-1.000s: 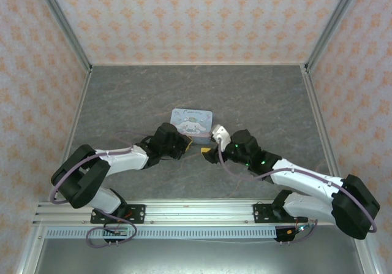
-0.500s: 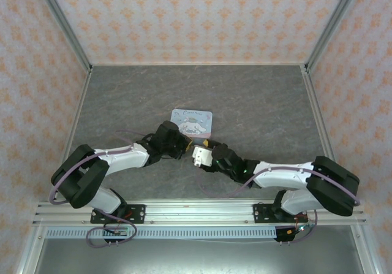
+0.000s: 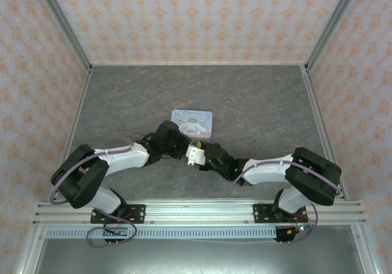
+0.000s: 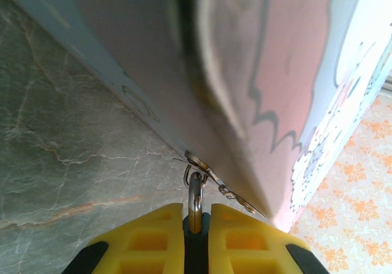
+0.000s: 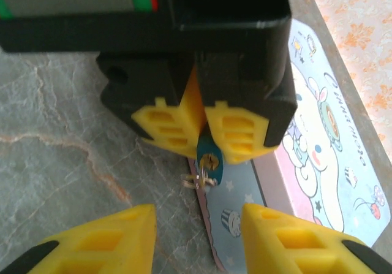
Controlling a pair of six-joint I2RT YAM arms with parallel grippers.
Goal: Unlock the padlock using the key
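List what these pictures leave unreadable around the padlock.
Left wrist: padlock body hidden between the fingers of the left gripper; tin print blurred, too close.
Top external: padlock too small, covered by left gripper and right gripper.
Right wrist: keyhole contents too small; tin's left part behind left gripper.

— What sort of place is this?
— A robot test cell in a lab, I'd say. A left arm (image 3: 119, 156) and a right arm (image 3: 269, 167) are bolted to a slotted metal rail (image 3: 196, 211) at the near edge of a grey marbled worktop (image 3: 263, 102).
— And the floral walls (image 3: 196, 16)?
— Patterned panels between metal posts (image 3: 64, 22). It looks like a box rather than a room, though I cannot tell what lies beyond them.
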